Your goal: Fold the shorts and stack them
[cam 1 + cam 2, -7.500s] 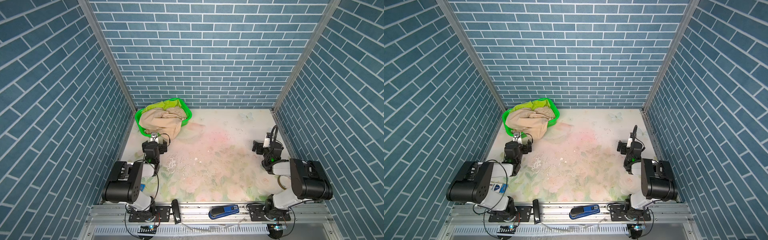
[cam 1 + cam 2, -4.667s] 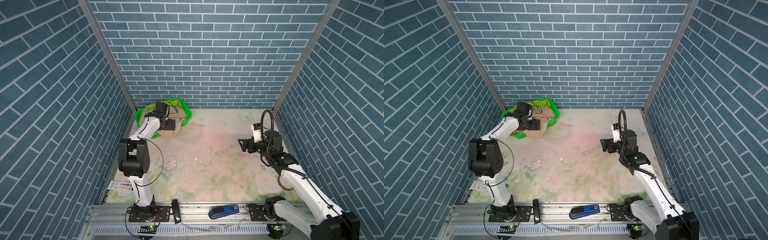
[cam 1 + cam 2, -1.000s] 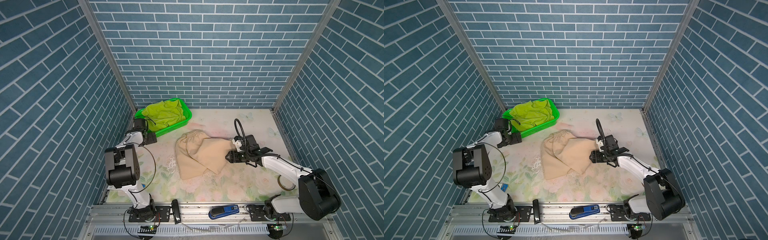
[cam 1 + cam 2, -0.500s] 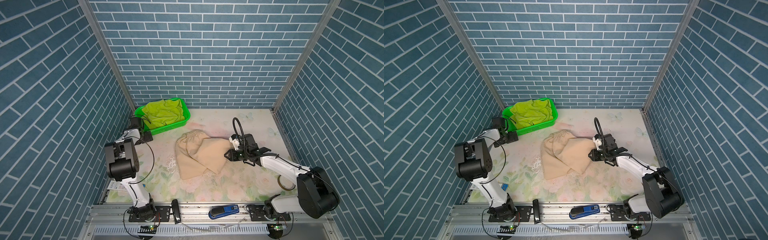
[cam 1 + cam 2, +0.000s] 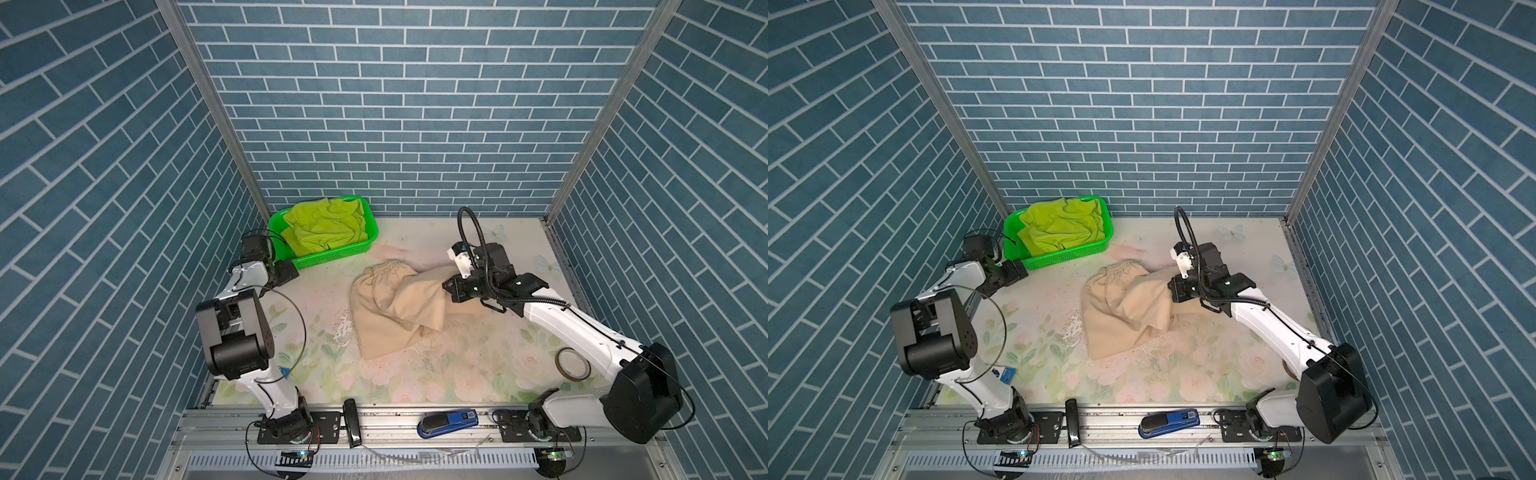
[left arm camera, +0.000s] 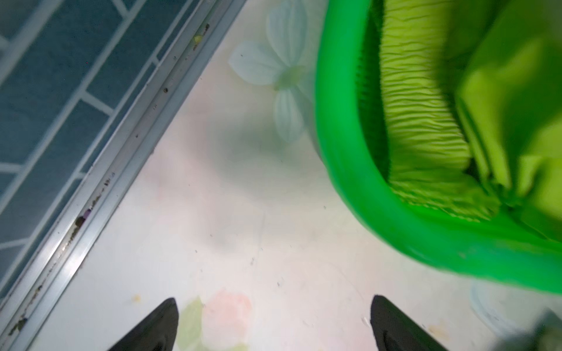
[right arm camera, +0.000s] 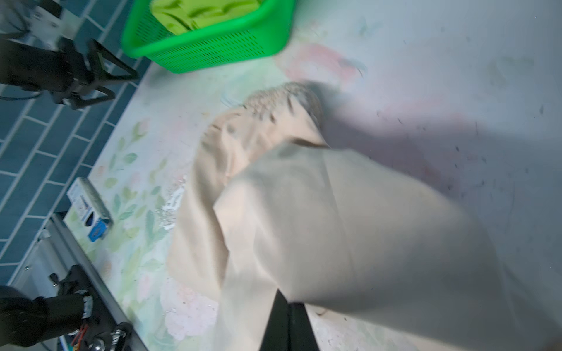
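Closing over the last second, the right gripper now pinches a fold of the beige shorts, its jaws shut flat on the cloth in the right wrist view; that pair, taken out of the green basket seconds ago, lies crumpled on the table in front of the basket, gathered waistband toward it; I judge spreading it flat comes next, with folding not yet begun; farther back, the left gripper hangs wide and empty just beside the basket's front left corner; the lime green shorts lie heaped inside the basket, untouched.
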Robot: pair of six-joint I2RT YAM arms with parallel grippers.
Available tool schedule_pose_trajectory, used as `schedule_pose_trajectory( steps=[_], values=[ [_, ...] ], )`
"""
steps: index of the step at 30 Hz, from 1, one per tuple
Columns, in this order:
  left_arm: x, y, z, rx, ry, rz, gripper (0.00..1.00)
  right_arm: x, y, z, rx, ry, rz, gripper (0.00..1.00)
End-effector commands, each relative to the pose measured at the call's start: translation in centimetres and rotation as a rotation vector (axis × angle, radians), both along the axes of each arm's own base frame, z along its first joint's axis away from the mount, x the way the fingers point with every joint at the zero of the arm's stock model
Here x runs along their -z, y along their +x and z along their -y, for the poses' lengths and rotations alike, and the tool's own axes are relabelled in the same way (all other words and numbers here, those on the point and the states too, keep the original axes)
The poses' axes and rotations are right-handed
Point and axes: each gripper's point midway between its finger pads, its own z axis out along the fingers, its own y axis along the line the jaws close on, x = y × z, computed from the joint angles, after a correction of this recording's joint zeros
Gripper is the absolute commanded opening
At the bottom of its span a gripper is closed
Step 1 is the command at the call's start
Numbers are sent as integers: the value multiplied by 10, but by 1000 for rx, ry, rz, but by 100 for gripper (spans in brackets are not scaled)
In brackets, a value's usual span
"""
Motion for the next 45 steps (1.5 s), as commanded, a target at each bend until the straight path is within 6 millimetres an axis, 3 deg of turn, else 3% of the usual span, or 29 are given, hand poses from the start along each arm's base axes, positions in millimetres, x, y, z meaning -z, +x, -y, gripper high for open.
schedule_pose_trajectory(
  steps=[1,4,9,10,13,15,19,20,22,25,30,33,38,41,45],
  values=[
    [-15,-26,37,48,-104,-26,100,-20,-5,-32,-164,-52,33,0],
    [-50,-50,43,57,-89,2,100,-28,-1,-82,-319,-34,58,0],
    [-122,-85,43,50,5,100,100,-13,23,-161,-460,24,19,0],
    [-132,-90,48,63,-5,113,100,-12,30,-171,-457,24,22,7],
    [-145,-105,67,114,-71,135,100,-32,43,-190,-452,52,73,41],
    [-150,-111,86,164,-135,159,100,-59,47,-188,-422,78,139,52],
    [-161,-120,129,307,-170,193,100,-104,50,-145,-274,39,249,62],
    [-164,-123,142,349,-163,189,100,-118,48,-127,-221,40,270,63],
    [-171,-126,168,443,-141,197,100,-124,44,-89,-116,43,274,68],
    [-184,-126,212,574,-160,244,100,-103,33,-25,19,18,206,71],
    [-196,-128,297,819,-169,285,100,-33,0,72,282,-59,77,71],
    [-189,-131,340,954,-55,218,100,-9,-20,104,387,-17,18,74],
    [-161,-130,421,1126,37,138,100,43,-36,124,455,-53,-92,74],
    [-131,-127,468,1193,117,90,100,39,-42,140,524,-44,-52,74],
    [-89,-107,488,1138,200,-19,100,14,-54,167,621,-4,47,76]
  ],
)
